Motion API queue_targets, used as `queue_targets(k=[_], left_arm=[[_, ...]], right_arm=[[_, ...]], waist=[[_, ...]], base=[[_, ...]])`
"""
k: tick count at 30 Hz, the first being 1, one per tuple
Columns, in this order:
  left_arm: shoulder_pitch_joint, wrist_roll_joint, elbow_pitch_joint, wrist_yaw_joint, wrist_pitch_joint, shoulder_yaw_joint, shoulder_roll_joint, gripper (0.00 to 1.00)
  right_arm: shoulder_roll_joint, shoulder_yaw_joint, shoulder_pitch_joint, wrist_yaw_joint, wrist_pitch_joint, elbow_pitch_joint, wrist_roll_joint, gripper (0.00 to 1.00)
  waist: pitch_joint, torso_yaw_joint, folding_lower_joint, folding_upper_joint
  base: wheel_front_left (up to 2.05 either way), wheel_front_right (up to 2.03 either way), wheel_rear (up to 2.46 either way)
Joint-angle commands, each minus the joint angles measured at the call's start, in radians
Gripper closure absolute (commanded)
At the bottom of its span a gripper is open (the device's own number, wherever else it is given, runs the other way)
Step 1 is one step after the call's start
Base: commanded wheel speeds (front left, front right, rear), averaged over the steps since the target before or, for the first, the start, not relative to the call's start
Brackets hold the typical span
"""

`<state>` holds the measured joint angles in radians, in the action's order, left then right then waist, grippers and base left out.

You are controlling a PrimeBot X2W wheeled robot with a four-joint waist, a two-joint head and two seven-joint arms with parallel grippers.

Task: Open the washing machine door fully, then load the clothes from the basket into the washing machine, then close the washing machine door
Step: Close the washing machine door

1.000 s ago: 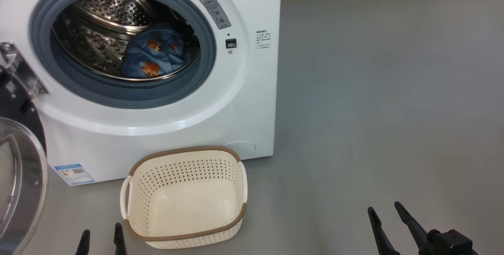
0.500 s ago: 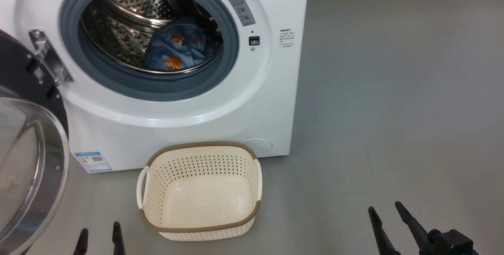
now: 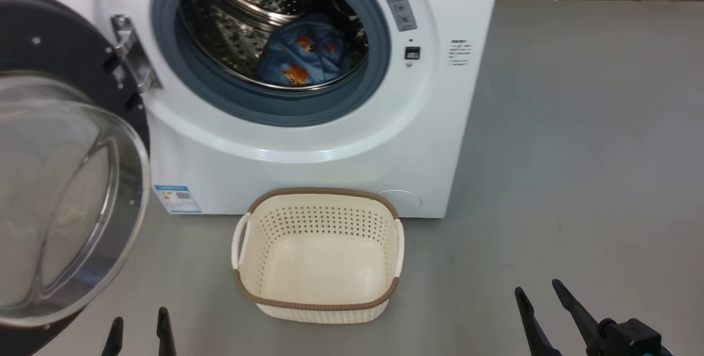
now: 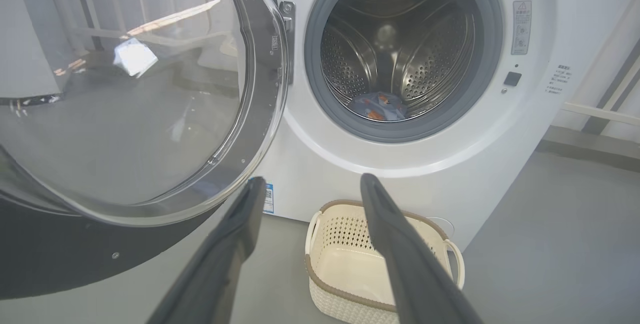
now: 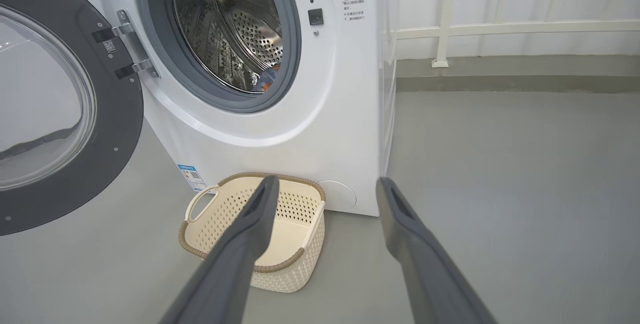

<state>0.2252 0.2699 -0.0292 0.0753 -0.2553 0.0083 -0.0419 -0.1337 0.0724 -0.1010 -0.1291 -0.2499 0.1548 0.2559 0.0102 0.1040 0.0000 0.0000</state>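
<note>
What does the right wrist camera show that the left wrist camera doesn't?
Right wrist view: the side panel of the washing machine, and the right gripper, fingers apart. Left wrist view: the drum's back wall seen straight on, and the left gripper, fingers apart. Both: the washing machine door swung open, the empty basket in front of the machine, and the clothes lying low inside.

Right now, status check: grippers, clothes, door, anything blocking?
Left gripper and right gripper open, empty. Blue clothes in the drum, basket empty. Washing machine door wide open. Basket sits low in front; probably under the door's swing.
</note>
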Motion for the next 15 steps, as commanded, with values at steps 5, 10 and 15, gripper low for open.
queue_targets(k=[5,10,15], left_arm=[[-0.023,0.008,-0.031,0.011,-0.006,0.033,-0.008,0.00],[-0.019,0.014,-0.033,0.016,-0.006,0.026,-0.008,0.00],[-0.018,0.015,-0.035,0.019,-0.006,0.030,-0.008,0.00]], right_arm=[[-0.021,0.030,0.033,-0.002,-0.012,-0.026,-0.010,0.00],[-0.027,0.037,0.037,-0.002,-0.012,-0.024,-0.009,0.00],[-0.032,0.043,0.039,-0.002,-0.012,-0.023,-0.008,0.00]], waist=[[-0.005,0.115,0.0000,0.0000],[-0.008,0.199,0.0000,0.0000],[-0.014,0.287,0.0000,0.0000]], base=[[0.00,0.00,0.00],[0.00,0.00,0.00],[0.00,0.00,0.00]])
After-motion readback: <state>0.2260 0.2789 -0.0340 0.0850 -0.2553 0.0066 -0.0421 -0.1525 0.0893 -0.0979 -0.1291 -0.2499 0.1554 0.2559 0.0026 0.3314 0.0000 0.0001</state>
